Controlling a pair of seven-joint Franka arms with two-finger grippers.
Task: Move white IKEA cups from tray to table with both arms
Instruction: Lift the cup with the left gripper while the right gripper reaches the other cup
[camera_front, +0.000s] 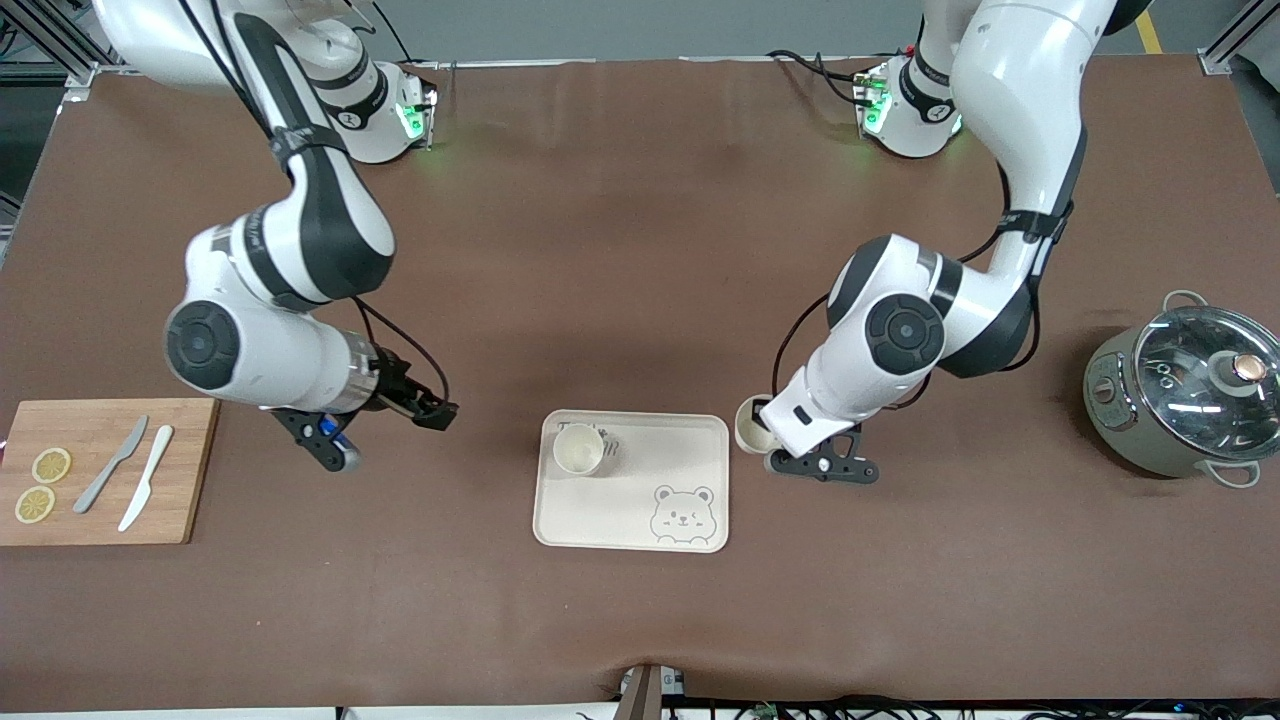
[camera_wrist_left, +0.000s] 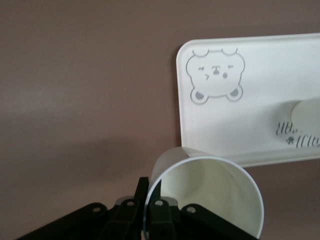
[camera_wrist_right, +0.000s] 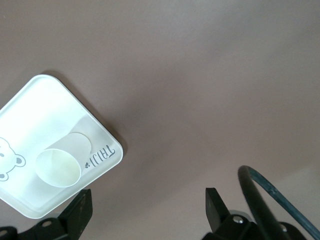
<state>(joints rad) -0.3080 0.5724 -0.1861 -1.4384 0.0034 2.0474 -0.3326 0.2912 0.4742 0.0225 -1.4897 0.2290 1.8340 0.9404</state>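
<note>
One white cup (camera_front: 580, 448) stands upright on the cream bear tray (camera_front: 640, 520), in the corner nearest the right arm's base. It also shows in the right wrist view (camera_wrist_right: 59, 165) and partly in the left wrist view (camera_wrist_left: 306, 116). My left gripper (camera_front: 764, 412) is shut on the rim of the second white cup (camera_front: 745, 430), holding it just beside the tray's edge toward the left arm's end. The left wrist view shows the cup wall (camera_wrist_left: 205, 192) pinched between the fingers (camera_wrist_left: 159, 200). My right gripper (camera_front: 432, 408) is open and empty over bare table between the cutting board and the tray (camera_wrist_right: 30, 115).
A wooden cutting board (camera_front: 180, 500) with two lemon slices (camera_front: 50, 465), a grey knife (camera_front: 112, 462) and a white knife (camera_front: 147, 490) lies at the right arm's end. A grey pot with a glass lid (camera_front: 1190, 395) stands at the left arm's end.
</note>
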